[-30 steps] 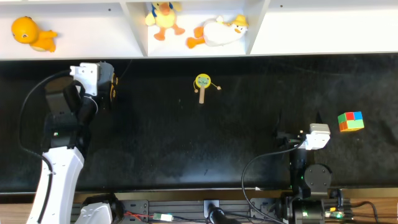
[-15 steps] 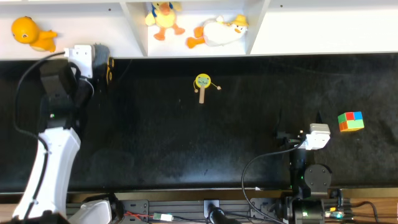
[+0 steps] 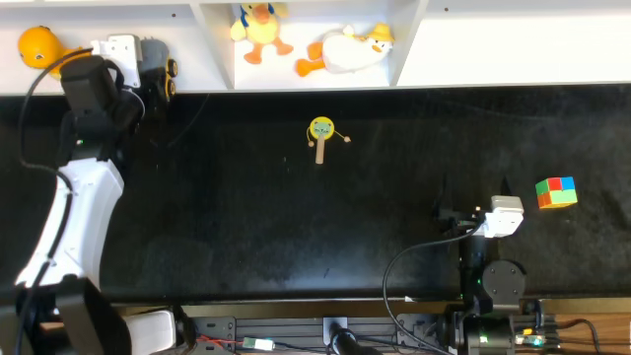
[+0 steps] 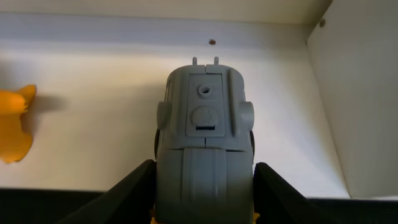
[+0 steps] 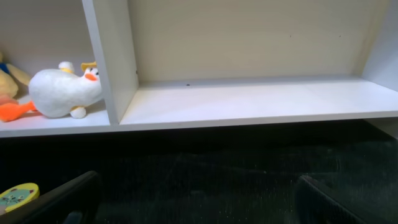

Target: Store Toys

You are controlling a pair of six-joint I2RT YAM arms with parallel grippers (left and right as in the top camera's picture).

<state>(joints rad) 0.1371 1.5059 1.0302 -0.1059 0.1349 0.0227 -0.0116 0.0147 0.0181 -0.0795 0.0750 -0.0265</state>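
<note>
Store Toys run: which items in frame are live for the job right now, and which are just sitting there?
Live: grey plastic toy car in left gripper; yellow-green rattle drum with wooden handle; multicoloured cube; white shelf.
Sitting: orange duck, yellow plush duck, white plush duck, all already shelved.

A yellow rattle point(image 3: 320, 130) lies on the black table point(image 3: 246, 217), with a bright cube point(image 3: 555, 192) off to its right. Behind the rattle, a white shelf point(image 3: 493, 59) holds toy ducks point(image 3: 345, 51).
</note>
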